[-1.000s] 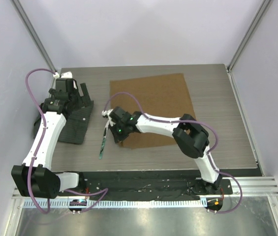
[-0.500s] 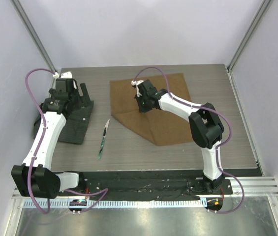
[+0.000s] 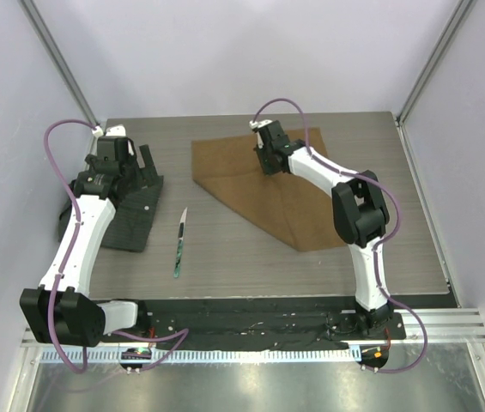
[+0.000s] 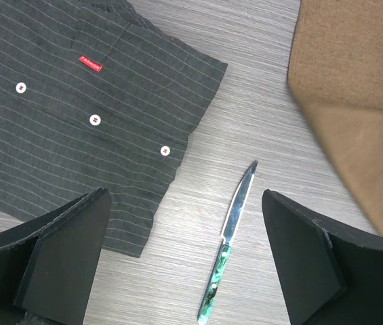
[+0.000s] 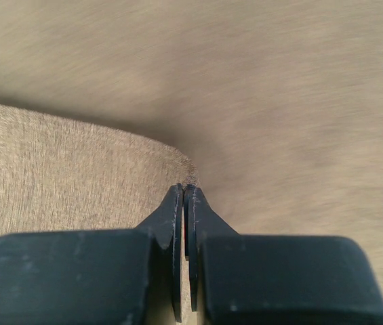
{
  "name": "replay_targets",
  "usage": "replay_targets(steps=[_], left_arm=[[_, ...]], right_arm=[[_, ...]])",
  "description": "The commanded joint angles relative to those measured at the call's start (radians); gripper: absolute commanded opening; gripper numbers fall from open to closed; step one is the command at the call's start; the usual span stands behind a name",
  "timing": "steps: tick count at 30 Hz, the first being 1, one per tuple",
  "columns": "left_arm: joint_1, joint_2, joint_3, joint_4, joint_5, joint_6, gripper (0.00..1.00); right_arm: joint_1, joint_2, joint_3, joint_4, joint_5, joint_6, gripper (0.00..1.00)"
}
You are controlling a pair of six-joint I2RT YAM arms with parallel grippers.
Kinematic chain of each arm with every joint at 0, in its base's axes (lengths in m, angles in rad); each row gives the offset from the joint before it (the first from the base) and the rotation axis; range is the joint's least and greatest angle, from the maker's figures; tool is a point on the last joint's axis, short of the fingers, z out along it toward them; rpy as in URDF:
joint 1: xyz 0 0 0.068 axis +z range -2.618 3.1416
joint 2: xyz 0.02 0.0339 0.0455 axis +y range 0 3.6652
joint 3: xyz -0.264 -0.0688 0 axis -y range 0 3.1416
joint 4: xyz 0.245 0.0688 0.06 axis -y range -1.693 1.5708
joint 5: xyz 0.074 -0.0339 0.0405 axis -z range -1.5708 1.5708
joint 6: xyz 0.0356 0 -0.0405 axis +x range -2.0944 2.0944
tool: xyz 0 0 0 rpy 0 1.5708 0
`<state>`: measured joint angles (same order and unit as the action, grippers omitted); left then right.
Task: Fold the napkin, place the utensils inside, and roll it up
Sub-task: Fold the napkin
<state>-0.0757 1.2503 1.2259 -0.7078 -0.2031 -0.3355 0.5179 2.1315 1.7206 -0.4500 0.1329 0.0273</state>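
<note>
Grey counter (image 3: 379, 172): right claw (image 5: 184, 188), pinching the napkin (image 3: 294, 210) corner, should lay it edge-to-edge; left claw (image 4: 184, 196) gapes wide.

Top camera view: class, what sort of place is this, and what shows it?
Probably a robot test booth, not a dining room: two robot arms bolted at the near edge of the table, plain walls with metal posts around it, and a napkin, knife and striped shirt laid out.

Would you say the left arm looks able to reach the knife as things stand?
Probably yes: the left gripper is open above the table, and the knife lies bare between the dark striped shirt and the napkin, nothing covering it.
</note>
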Motion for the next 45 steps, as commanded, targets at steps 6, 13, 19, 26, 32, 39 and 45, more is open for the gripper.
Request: replay_targets(steps=[6, 13, 19, 26, 32, 39, 45], left_arm=[[0.002, 0.008, -0.011, 0.045, -0.018, 0.010, 1.00], [0.004, 0.026, -0.020, 0.057, -0.030, 0.023, 1.00], [0.004, 0.041, -0.022, 0.060, -0.050, 0.032, 1.00], [0.005, 0.051, -0.025, 0.065, -0.065, 0.038, 1.00], [0.010, 0.067, -0.025, 0.065, -0.067, 0.039, 1.00], [0.014, 0.087, -0.023, 0.064, -0.067, 0.041, 1.00], [0.017, 0.101, -0.023, 0.064, -0.068, 0.043, 1.00]], right_arm=[[-0.136, 0.087, 0.169, 0.000, 0.137, -0.066, 0.01], [-0.190, 0.168, 0.281, -0.010, 0.178, -0.089, 0.01], [-0.213, 0.251, 0.393, -0.018, 0.240, -0.131, 0.01], [-0.240, 0.333, 0.517, -0.023, 0.281, -0.156, 0.01], [-0.263, 0.386, 0.600, -0.023, 0.281, -0.164, 0.01], [-0.282, 0.436, 0.648, 0.022, 0.270, -0.178, 0.01], [-0.288, 0.459, 0.679, 0.060, 0.286, -0.194, 0.01]])
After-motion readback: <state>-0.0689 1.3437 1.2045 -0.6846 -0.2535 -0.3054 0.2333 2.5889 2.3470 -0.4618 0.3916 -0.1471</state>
